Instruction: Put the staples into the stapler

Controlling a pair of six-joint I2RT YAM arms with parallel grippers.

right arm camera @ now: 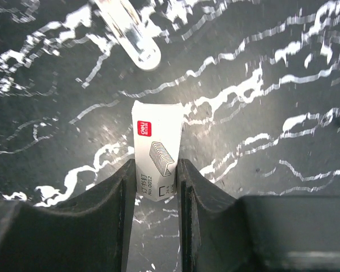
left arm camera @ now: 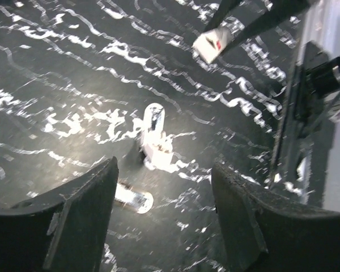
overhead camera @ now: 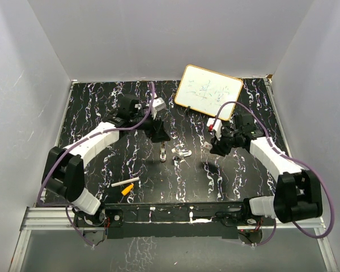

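Observation:
A small white staples box (right arm camera: 156,153) with a red logo is pinched between my right gripper's (right arm camera: 154,170) fingers, a little above the table. From above, that gripper (overhead camera: 211,145) hangs right of centre. The stapler (overhead camera: 162,152) lies mid-table, with a silvery piece (overhead camera: 181,153) beside it. In the left wrist view, its white body (left arm camera: 156,141) and a shiny slim half (left arm camera: 133,198) lie just beyond my left gripper (left arm camera: 165,181), which is open with nothing between its fingers. My left gripper (overhead camera: 157,135) hovers just behind the stapler. A slim stapler half (right arm camera: 127,31) shows ahead of the box.
A small whiteboard (overhead camera: 208,92) leans at the back right. A white stick (overhead camera: 126,182) and an orange piece (overhead camera: 126,191) lie near the front left. White walls enclose the black marbled table (overhead camera: 102,107).

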